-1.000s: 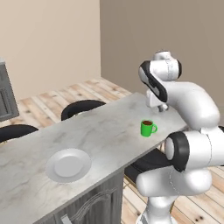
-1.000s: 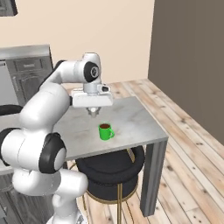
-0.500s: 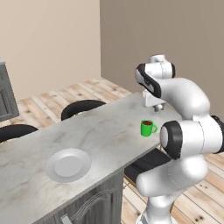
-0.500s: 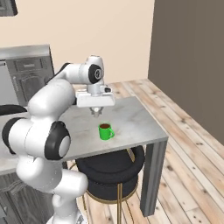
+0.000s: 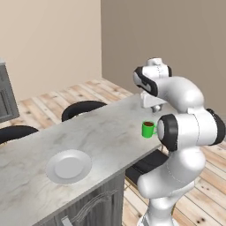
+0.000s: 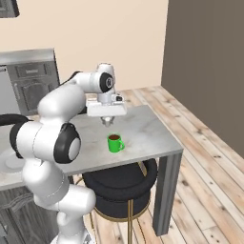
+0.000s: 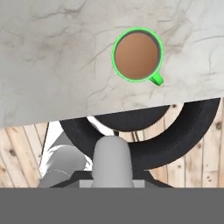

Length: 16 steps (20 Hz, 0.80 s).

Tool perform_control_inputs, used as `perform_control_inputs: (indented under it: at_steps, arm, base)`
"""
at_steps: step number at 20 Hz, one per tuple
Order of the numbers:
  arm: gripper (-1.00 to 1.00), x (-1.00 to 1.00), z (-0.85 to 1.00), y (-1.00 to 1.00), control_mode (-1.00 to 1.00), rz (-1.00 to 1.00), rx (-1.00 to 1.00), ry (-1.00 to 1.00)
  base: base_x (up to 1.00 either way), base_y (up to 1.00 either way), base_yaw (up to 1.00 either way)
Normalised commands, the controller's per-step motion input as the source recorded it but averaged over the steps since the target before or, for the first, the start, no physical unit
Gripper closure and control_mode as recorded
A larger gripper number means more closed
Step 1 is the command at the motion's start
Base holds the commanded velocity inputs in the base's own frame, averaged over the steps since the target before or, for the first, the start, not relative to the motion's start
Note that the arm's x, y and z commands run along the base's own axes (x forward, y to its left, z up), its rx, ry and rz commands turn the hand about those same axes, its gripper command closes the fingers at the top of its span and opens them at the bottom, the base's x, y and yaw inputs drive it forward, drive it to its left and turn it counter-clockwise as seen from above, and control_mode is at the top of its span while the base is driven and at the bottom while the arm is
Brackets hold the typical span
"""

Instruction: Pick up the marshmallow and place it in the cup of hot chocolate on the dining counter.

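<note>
The bright green cup of hot chocolate (image 6: 114, 143) stands near the right end of the pale marble dining counter (image 6: 143, 128), its brown liquid plain from above (image 7: 137, 54). My gripper (image 6: 108, 122) hangs pointing down a little above the counter, just behind and left of the cup, also visible beside the mug (image 5: 152, 106). Its fingers stand close together. A pale rounded lump, the marshmallow (image 7: 111, 155), sits at the bottom centre of the hand view where the fingertips rise, so it seems pinched between them.
A round white plate (image 5: 69, 166) lies on the counter's left part. A black stool (image 6: 121, 183) stands under the right end, and other dark stools (image 5: 84, 109) line the far side. The counter's front edge (image 7: 109, 111) runs just below the cup.
The gripper has crept slightly toward the cup and a little lower, while the arm's elbow has swung round. Cup and plate have not moved.
</note>
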Motion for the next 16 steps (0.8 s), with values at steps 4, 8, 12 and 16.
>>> perform_control_inputs:
  at_steps: [4,8,12,16]
  arm:
    - [1.0,0.36,-0.36,0.0,-1.0,0.0,0.0,0.0]
    - [1.0,0.28,-0.29,0.0,-1.0,0.0,0.0,0.0]
    - [1.0,0.24,-0.26,0.0,-1.0,0.0,0.0,0.0]
    - [1.0,0.12,-0.31,0.0,-1.0,0.01,0.0,0.0]
  base:
    - [0.0,0.0,0.0]
    - [0.0,0.0,0.0]
    - [0.0,0.0,0.0]
    - [0.0,0.0,0.0]
